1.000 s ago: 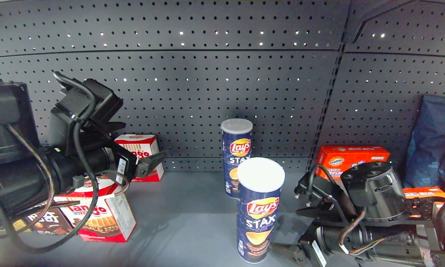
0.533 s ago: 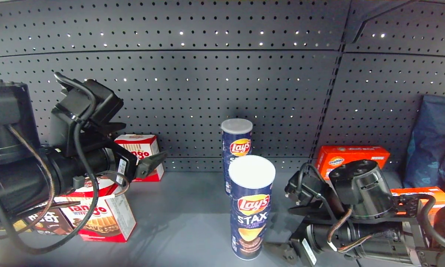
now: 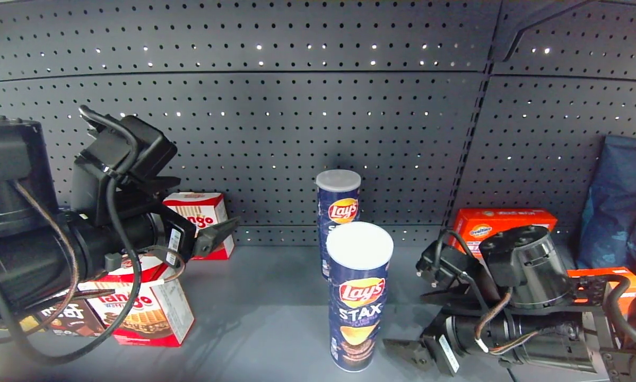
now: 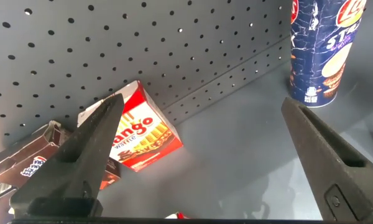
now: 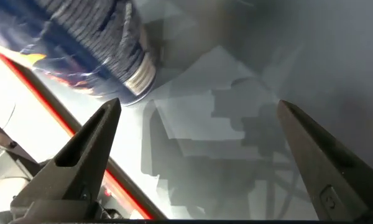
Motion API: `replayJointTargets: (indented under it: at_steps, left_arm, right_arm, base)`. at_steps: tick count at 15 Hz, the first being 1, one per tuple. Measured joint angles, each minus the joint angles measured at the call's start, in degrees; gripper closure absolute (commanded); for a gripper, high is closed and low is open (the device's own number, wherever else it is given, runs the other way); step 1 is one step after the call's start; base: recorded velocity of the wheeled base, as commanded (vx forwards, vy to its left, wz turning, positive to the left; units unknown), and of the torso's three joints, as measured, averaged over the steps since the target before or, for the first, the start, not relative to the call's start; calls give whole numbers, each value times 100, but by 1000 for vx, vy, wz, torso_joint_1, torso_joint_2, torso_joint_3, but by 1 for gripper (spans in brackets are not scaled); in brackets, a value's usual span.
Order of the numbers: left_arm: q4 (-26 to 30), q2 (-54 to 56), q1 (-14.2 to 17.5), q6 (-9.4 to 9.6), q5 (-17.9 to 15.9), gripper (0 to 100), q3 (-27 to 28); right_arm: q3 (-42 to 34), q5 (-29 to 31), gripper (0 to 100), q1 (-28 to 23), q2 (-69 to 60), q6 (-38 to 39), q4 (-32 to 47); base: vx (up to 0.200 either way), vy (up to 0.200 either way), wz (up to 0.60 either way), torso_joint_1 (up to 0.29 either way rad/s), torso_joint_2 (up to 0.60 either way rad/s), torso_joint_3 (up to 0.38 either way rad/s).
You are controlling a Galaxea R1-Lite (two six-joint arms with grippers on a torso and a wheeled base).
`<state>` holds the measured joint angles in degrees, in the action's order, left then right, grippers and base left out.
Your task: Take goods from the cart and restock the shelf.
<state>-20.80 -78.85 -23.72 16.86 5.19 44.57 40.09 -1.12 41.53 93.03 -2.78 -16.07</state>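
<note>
The pegboard back panel [image 3: 275, 132] is dark perforated sheet metal, painted matt. The shelf board [image 3: 259, 313] is smooth grey painted metal with a faint sheen. The near chip can [image 3: 359, 302] is a glossy printed card tube with a smooth white plastic lid [image 3: 359, 245] and a shiny metal base rim [image 5: 140, 73]. The far chip can [image 3: 338, 212] looks the same. The wafer boxes [image 3: 150, 313] on the left and the orange box [image 3: 501, 223] on the right are glossy printed card. The blue bag [image 3: 620, 201] at far right is smooth plastic film. The left gripper [image 4: 202, 102] and right gripper [image 5: 199, 104] are matt black plastic.

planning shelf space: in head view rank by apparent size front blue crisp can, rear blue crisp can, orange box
1. Front blue cylindrical crisp can: largest, though nearest the camera.
2. Rear blue crisp can and orange cardboard box: both partly hidden, too close to rank.
</note>
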Motion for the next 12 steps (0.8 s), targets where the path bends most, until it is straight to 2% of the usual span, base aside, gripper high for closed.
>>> replayJointTargets:
  at_steps: [5,12]
  left_arm:
    - [-2,-6,5,2,0,0,0]
    - [-2,-9,9,-9,-2,0,-9]
  right_arm:
    - [106,1,0,-118,72,-17,0]
    - [232,1,0,9,282,-33,-76]
  base:
    - [0,0,0,0,0,0]
    - [0,0,0,0,0,0]
